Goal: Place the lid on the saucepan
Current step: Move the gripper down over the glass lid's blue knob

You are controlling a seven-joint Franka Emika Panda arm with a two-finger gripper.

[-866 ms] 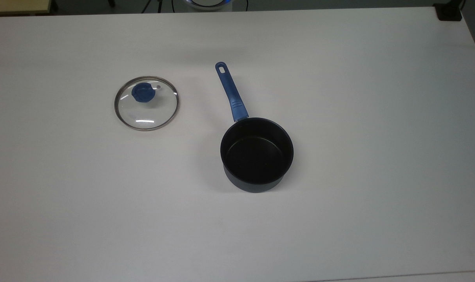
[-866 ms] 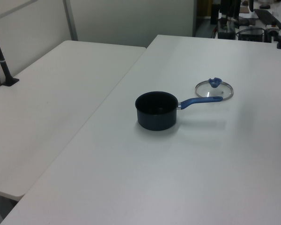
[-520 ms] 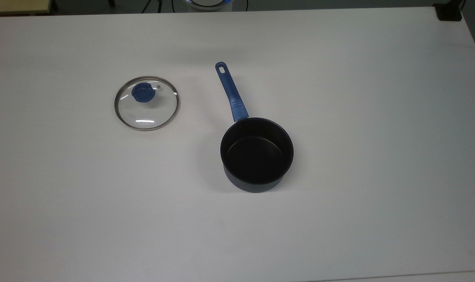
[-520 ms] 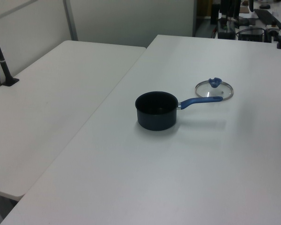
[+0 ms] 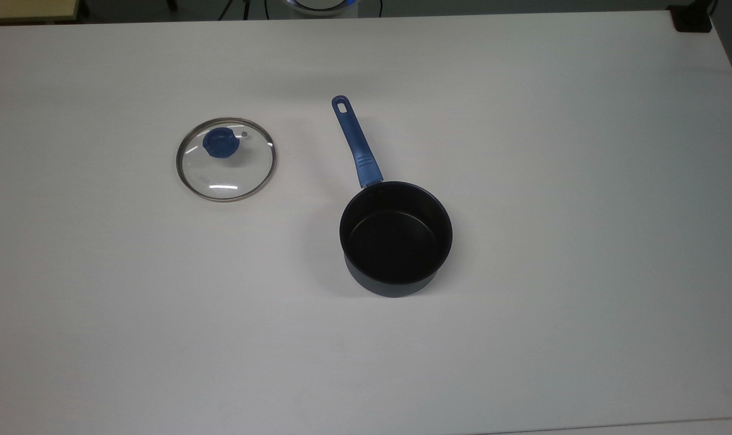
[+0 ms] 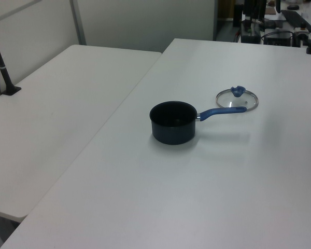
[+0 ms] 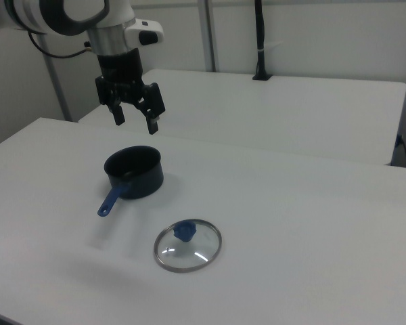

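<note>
So we had the saucepan (image 5: pixel 396 238) sitting upright on the tabletop (image 5: pixel 583 181), its handle (image 5: pixel 355 142) pointing toward the top view's upper edge. The lid (image 5: pixel 226 159) lay flat on the tabletop off to the top view's left, well apart from the pan. In the right view the gripper (image 7: pixel 135 122) hung above and behind the saucepan (image 7: pixel 134 171), with the lid (image 7: pixel 188 245) nearer the camera.

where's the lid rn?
The lid lies flat on the table, on the top view's left of the saucepan, apart from it.
</note>
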